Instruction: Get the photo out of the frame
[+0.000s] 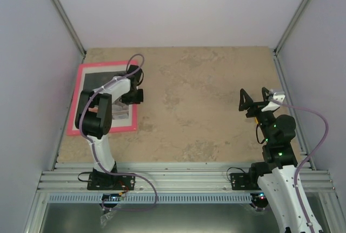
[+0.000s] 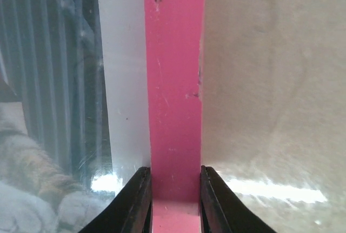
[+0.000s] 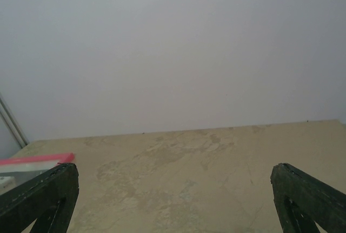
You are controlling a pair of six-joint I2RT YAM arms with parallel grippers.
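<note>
The pink frame (image 1: 100,65) lies flat at the table's far left, face up. Behind its glass I see the photo (image 2: 48,108), with a cat's fur at the lower left and a white mat (image 2: 121,81) around it. My left gripper (image 2: 174,200) is down on the frame's right rail (image 2: 174,81), with one black finger (image 2: 135,200) pressed against each side of the pink strip. From above, the left gripper (image 1: 132,97) and its arm hide much of the picture. My right gripper (image 1: 254,99) hangs open over the right side of the table, far from the frame (image 3: 38,159), with nothing between its fingers (image 3: 48,195).
The beige stone-patterned table (image 1: 205,108) is enclosed by pale walls at the back and sides. A metal rail (image 1: 184,176) carrying both arm bases runs along the near edge. The frame's left rail lies close to the left wall.
</note>
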